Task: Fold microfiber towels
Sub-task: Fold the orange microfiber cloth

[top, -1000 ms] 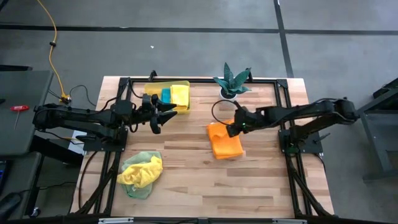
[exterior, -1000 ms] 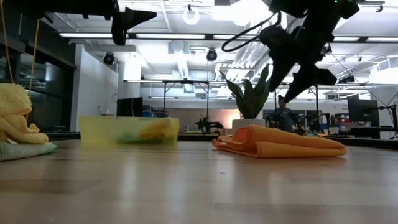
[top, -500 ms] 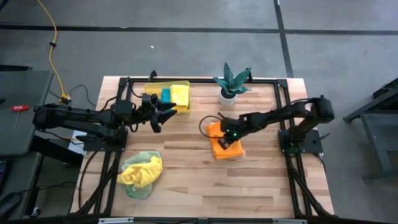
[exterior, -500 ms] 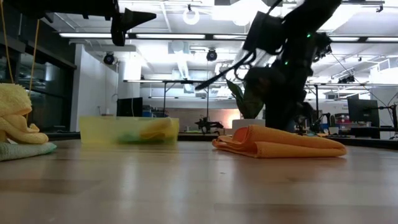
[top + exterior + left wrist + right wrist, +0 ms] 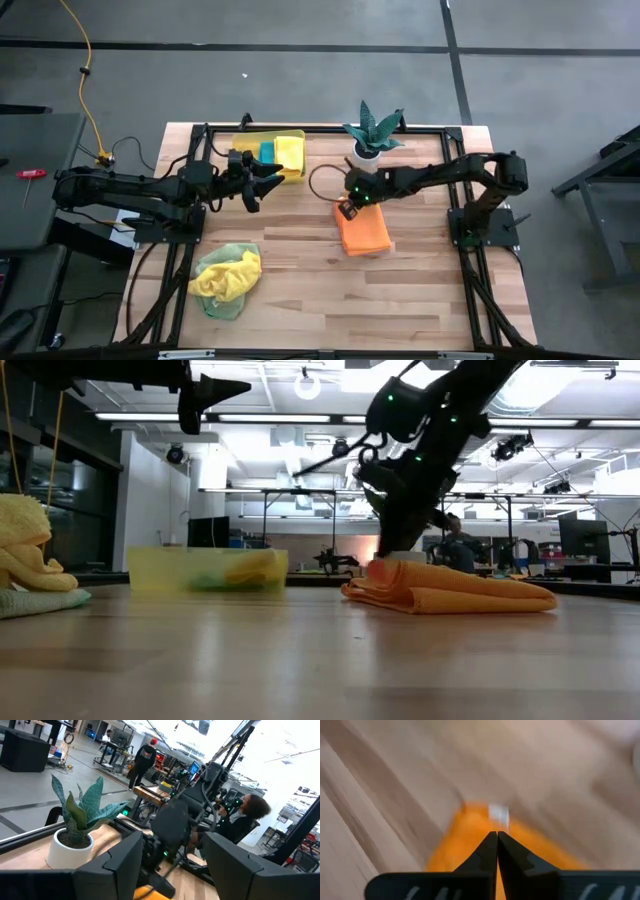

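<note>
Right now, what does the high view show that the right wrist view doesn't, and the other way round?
Only the high view: the left end effector hanging open by the yellow bin, the potted plant, and the yellow and green towels heaped near the table's front left. Only the right wrist view: the right end effector with its fingers pressed together, and a small white tag on the cloth just past the tips. Both: the orange towel lying folded on the wood, with the right end effector at its far left corner.
</note>
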Controlling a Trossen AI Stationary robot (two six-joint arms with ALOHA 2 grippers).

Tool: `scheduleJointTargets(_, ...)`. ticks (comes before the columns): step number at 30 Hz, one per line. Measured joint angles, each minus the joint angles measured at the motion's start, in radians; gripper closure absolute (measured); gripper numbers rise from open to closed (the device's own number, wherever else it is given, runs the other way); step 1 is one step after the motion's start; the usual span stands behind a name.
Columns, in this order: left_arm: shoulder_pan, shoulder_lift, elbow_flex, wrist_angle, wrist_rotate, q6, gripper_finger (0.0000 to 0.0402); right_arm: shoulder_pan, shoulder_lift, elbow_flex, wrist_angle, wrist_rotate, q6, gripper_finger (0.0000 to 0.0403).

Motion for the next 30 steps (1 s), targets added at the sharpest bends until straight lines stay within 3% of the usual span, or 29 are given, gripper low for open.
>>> scheduleJointTargets(7,0.000,0.000,0.000,0.000,0.000,0.000,0.0204,-0.058,-0.009,0.023,0.143,-0.037,-0.081,0.0400)
scheduleJointTargets(17,0.000,0.000,0.000,-0.002,0.000,0.011,0.0204,-0.051,-0.062,0.012,-0.335,-0.268,-0.182,0.0403)
scheduleJointTargets(22,0.000,0.000,0.000,-0.005,0.000,0.013,0.0204,-0.062,-0.057,-0.076,-0.258,-0.212,-0.126,0.0403)
scheduleJointTargets(30,0.000,0.000,0.000,-0.005,-0.008,0.009,0.0204,-0.108,-0.027,-0.093,-0.154,-0.130,-0.104,0.0403)
